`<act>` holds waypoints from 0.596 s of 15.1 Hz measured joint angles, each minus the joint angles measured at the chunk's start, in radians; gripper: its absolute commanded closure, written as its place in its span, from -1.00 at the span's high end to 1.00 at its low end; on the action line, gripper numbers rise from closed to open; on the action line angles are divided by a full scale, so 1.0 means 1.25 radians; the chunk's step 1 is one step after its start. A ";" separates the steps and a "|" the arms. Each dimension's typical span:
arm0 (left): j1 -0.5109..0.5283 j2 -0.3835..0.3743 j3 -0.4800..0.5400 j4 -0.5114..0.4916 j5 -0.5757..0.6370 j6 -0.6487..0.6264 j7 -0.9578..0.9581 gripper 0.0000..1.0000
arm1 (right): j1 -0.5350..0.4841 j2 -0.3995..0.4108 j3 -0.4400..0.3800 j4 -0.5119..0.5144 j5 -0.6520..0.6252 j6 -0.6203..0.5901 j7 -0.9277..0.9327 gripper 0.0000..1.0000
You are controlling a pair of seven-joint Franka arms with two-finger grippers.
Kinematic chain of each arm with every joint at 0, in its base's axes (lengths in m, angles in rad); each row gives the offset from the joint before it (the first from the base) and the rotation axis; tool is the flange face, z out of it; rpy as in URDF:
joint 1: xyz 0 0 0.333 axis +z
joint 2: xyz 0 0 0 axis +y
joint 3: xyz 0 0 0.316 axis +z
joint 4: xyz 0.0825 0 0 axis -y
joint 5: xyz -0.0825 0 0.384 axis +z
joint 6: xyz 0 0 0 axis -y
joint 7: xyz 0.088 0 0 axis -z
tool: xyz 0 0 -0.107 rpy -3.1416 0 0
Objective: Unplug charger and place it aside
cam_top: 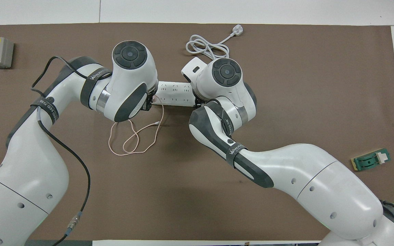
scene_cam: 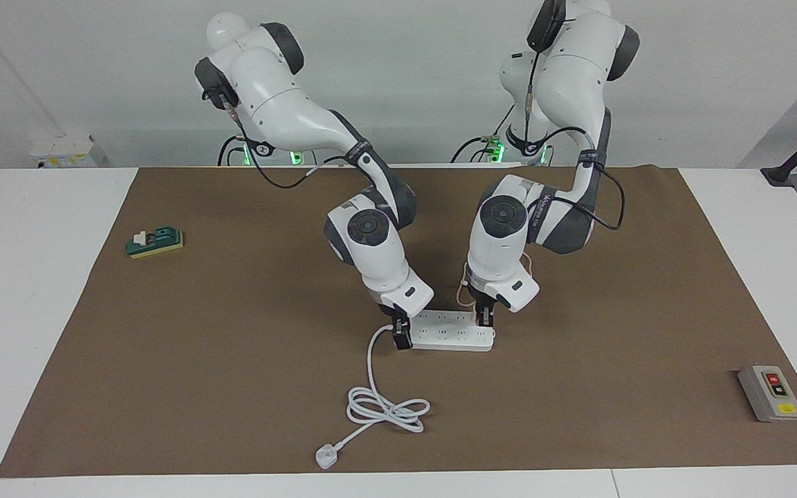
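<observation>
The white power strip (scene_cam: 450, 335) lies mid-mat; it also shows between the two hands in the overhead view (cam_top: 174, 92). My left gripper (scene_cam: 485, 317) is down on the strip's end toward the left arm's end of the table. The charger's cube is hidden under it. Its thin pink cable (cam_top: 135, 136) runs from that gripper and loops on the mat nearer to the robots; a bit of the cable (scene_cam: 464, 294) shows beside the hand. My right gripper (scene_cam: 400, 335) is down at the strip's cord end.
The strip's thick white cord (scene_cam: 385, 408) coils farther from the robots and ends in a plug (scene_cam: 326, 456). A grey button box (scene_cam: 771, 393) sits toward the left arm's end. A small green block (scene_cam: 155, 242) sits toward the right arm's end.
</observation>
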 measured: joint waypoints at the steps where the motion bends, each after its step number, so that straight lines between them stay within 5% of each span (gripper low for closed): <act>1: 0.000 0.000 0.000 0.000 0.001 0.000 0.000 -1.00 | 0.000 0.000 0.000 0.000 0.000 0.000 0.000 -0.43; 6: -0.002 -0.003 -0.001 0.011 0.002 -0.017 0.000 -1.00 | 0.000 0.000 0.000 0.000 0.000 0.001 0.001 -0.43; 9: -0.004 -0.041 -0.013 0.125 -0.005 -0.225 0.028 -1.00 | 0.000 0.000 0.000 0.000 0.000 0.001 0.001 -0.43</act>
